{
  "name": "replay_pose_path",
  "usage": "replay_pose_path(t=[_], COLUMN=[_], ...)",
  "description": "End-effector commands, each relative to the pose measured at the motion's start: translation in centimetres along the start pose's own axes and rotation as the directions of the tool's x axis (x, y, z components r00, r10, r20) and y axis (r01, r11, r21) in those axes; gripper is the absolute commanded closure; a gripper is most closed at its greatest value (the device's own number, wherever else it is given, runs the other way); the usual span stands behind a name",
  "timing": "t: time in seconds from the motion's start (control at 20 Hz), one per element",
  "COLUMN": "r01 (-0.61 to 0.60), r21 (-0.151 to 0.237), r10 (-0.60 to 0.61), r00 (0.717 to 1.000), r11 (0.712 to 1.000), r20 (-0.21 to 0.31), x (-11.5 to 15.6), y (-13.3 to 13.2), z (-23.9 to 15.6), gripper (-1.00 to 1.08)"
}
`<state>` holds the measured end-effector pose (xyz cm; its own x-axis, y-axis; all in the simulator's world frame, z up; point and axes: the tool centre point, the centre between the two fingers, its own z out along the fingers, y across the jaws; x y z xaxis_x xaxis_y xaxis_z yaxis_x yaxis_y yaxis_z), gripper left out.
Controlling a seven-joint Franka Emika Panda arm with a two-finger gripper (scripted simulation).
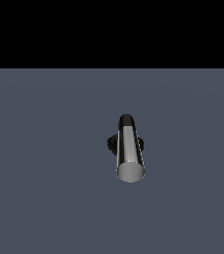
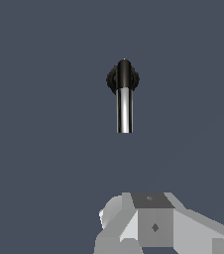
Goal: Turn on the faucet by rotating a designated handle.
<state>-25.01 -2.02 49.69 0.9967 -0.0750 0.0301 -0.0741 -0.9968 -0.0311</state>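
The faucet (image 1: 111, 144) stands on the grey floor in the exterior view, its black ridged base mostly hidden behind the handle. The handle (image 1: 129, 149) is a chrome bar running from the black elbow (image 1: 126, 119) toward the camera, and its flat grey end (image 1: 130, 171) faces me. The wrist view shows the faucet (image 2: 111, 79) from above, with the handle (image 2: 124, 111) pointing toward my gripper. Only grey-white parts of my gripper (image 2: 153, 223) show at the frame's edge, well apart from the handle. Its fingertips are not clearly shown. The gripper is out of the exterior view.
A flat grey-blue floor (image 1: 44, 198) surrounds the faucet in both views. A black background fills the upper part of the exterior view.
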Motion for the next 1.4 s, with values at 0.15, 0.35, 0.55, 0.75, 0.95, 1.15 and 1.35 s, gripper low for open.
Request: replay_pose_path(t=[0.15,0.35,0.55,0.75,0.95,1.15,1.35], r01=[0.001,0.003,0.008,0.015,0.024,0.034,0.044], r21=[0.000,-0.001,-0.002,-0.004,-0.007,-0.009,-0.012], r10=[-0.001,-0.003,-0.008,-0.015,-0.024,-0.034,-0.044], r00=[1.000,1.000,1.000,1.000,1.000,0.999,0.999], r11=[1.000,1.000,1.000,1.000,1.000,0.999,0.999], r20=[0.000,0.001,0.002,0.004,0.007,0.010,0.013], x=[0.0,0.1,0.2,0.4,0.7,0.9,1.2], y=[0.0,-0.1,-0.2,-0.4,-0.6,-0.8,-1.1], z=[0.2,1.2,2.9,5.5,8.8,12.6,16.2], gripper=[1.08,1.08,1.08,1.08,1.08,1.08,1.08])
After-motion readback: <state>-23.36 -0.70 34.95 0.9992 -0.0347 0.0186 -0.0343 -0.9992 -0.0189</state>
